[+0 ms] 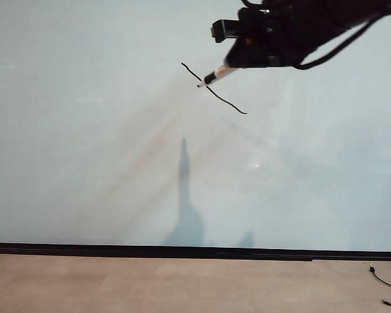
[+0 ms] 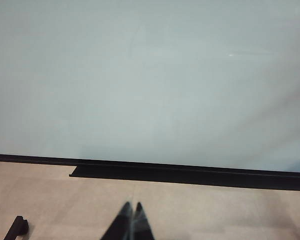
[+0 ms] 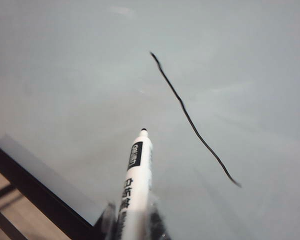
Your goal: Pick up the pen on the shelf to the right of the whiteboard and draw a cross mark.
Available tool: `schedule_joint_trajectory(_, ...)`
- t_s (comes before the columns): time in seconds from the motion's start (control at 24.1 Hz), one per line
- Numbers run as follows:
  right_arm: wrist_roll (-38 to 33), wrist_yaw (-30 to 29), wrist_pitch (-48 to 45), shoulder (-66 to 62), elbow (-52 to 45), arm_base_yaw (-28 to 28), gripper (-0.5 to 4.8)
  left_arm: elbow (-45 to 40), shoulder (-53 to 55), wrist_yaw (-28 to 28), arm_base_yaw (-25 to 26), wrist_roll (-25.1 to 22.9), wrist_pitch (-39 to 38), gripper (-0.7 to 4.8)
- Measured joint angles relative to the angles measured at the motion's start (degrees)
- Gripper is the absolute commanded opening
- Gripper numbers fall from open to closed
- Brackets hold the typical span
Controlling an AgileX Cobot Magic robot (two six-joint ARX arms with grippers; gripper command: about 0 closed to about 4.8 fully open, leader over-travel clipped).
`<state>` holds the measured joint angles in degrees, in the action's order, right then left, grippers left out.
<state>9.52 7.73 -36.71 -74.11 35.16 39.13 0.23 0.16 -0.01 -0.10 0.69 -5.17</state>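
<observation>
Holding item one, the pen (image 1: 216, 75): white barrel, black band, black tip. Its long axis runs slantwise across the whiteboard (image 1: 85, 130), tip pointing down and toward the board's left edge, barrel rising back into my right gripper (image 1: 238, 63). The jaws are clamped narrow on the barrel. In the right wrist view the pen (image 3: 136, 185) tip sits just beside the stroke, apart from it.

Item two, the cross mark (image 1: 215, 90): one wavy black diagonal only, high on the board, right of centre.

Right arm: reaches in from the board's upper right corner, wrist angled down-left.

Left gripper (image 2: 131, 220): low, before the board's black lower edge strip (image 2: 190, 175), fingers together, holding nothing.
</observation>
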Motion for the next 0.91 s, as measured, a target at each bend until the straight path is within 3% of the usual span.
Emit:
schedule_joint_trajectory(0.33, 5.29, -3.8, 5.22, -4.81, 5.09, -2.23, -0.05, 0.0, 0.02, 0.0, 0.0, 0.02, 0.0, -0.04)
schedule_joint_trajectory(0.91, 6.86, -13.79, 5.77, -11.43, 10.29, -5.79, -0.05, 0.0, 0.02, -0.02, 0.0, 0.02, 0.0, -0.04)
